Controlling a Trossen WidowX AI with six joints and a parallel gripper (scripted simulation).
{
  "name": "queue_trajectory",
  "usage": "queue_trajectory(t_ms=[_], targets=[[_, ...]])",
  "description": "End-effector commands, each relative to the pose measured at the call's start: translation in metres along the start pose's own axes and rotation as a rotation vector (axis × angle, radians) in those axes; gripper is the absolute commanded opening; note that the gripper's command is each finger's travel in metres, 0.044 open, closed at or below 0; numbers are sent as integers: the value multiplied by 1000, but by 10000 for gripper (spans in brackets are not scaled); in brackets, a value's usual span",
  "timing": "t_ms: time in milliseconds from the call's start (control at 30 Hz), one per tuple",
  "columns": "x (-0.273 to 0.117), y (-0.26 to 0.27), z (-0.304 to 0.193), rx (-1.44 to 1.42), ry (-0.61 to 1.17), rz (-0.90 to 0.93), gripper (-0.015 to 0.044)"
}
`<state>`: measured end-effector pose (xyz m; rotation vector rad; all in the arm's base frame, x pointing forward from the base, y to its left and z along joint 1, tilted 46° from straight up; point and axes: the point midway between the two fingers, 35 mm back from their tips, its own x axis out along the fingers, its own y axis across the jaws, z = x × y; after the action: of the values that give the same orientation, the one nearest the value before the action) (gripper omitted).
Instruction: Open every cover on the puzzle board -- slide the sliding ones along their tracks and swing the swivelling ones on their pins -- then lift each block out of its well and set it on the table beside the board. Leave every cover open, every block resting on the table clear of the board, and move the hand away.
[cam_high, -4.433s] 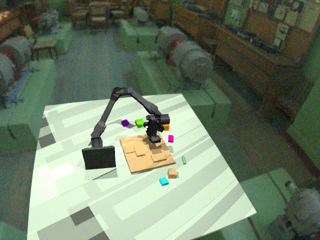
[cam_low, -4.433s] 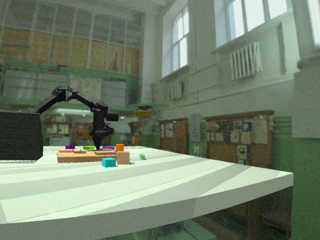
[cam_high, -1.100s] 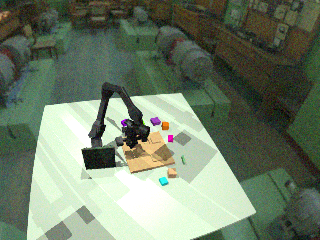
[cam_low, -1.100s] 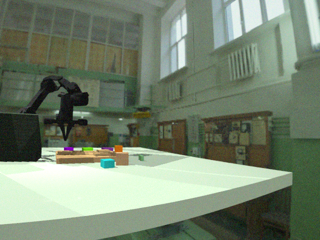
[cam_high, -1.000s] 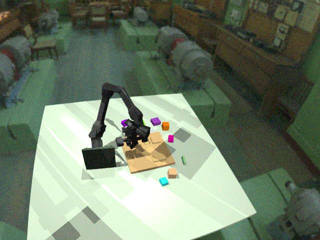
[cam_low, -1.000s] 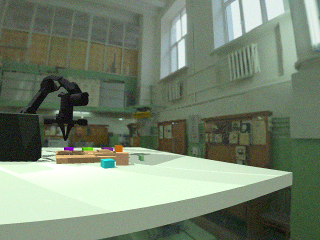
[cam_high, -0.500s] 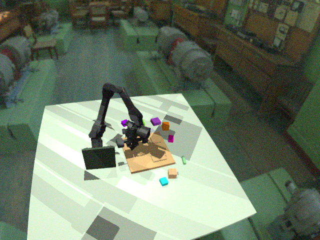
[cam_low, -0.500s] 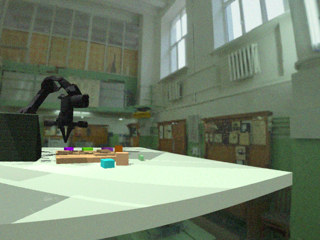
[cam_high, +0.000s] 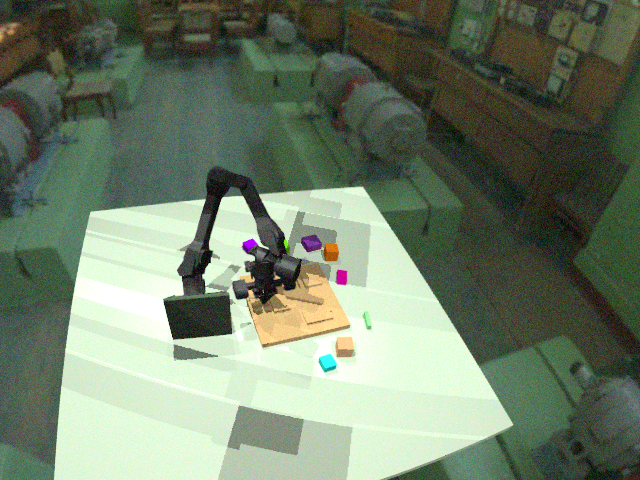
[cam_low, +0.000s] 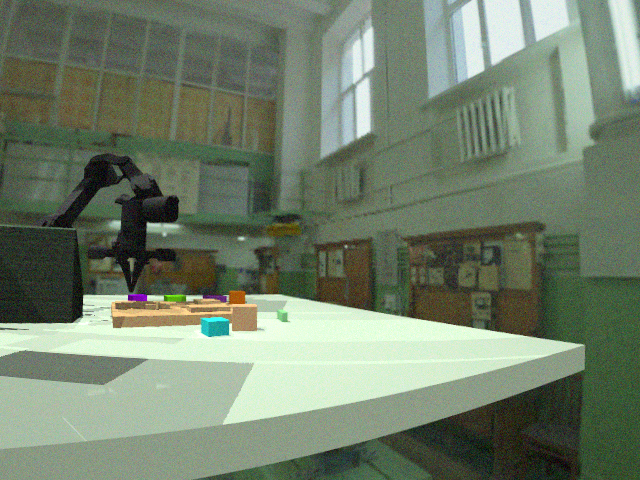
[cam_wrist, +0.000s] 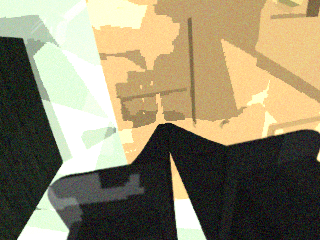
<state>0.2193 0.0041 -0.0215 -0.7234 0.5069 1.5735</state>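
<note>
One white table (cam_high: 413, 382) (cam_low: 361, 361) (cam_wrist: 80, 85), bearing all items below.

One cyan block (cam_high: 327, 362) (cam_low: 214, 326), nearest of the pieces, on the table just off the board's near right corner.

One tan block (cam_high: 344, 346) (cam_low: 244, 317), beside the cyan one, slightly farther and to the right; apart from the board.

One black panel (cam_high: 199, 316) (cam_low: 38, 273) (cam_wrist: 25, 110), upright, left of the board.

One thin green block (cam_high: 367, 319) (cam_low: 282, 315), right of the board, on the table.

One wooden puzzle board (cam_high: 289, 330) (cam_low: 165, 320) (cam_wrist: 215, 30), flat, with raised pieces and recesses; which covers are fully open cannot be told.

One gripper (cam_high: 265, 299) (cam_low: 132, 290) (cam_wrist: 167, 125), black, pointing down above the board's left part; fingers closed tip to tip, nothing between them.

One black arm (cam_high: 206, 222) (cam_low: 77, 206), rising behind the panel to a high elbow, then sloping down rightward to the wrist.

One magenta block (cam_high: 341, 277), on the table off the board's far right side.

One orange block (cam_high: 331, 252) (cam_low: 236, 297), beyond the magenta.

One dark purple block (cam_high: 311, 242) (cam_low: 214, 298), beside the orange, to its left.

One lime block (cam_high: 286, 245) (cam_low: 174, 298), beyond the board, partly hidden by the arm in the top view.

One violet block (cam_high: 250, 245) (cam_low: 137, 297), far left of the group.
</note>
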Motion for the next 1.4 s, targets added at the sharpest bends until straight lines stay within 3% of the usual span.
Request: queue_trajectory(t_ms=[0,1367], targets=[[6,1,1,6,-7,0,0],[35,1,10,6,-8,0,0]])
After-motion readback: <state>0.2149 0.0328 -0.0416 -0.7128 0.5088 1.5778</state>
